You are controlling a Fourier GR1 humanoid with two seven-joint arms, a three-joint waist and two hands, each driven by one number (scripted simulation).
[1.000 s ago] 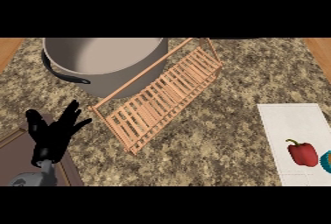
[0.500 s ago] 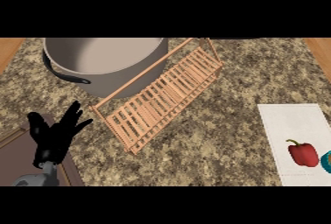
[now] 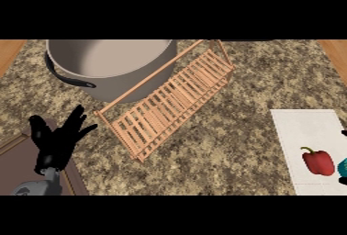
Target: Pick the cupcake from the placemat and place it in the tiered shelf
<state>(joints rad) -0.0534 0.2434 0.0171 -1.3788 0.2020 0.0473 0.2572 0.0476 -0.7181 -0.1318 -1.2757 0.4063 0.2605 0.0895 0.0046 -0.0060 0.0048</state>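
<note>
Pick under way: left hand [image 3: 58, 143] rests released, fingers up; right hand at cupcake. Next: close right hand around cupcake on placemat [image 3: 305, 133] beside tiered shelf [image 3: 173, 98].

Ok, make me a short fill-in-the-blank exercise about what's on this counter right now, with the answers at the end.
1. The red bell pepper lies on the white ____.
2. The wooden tiered shelf leans beside the big grey ____.
3. The left hand shows at the view's lower left with its fingers ____.
4. The counter has a speckled ____ top.

Missing words: placemat; pot; open; stone
</note>
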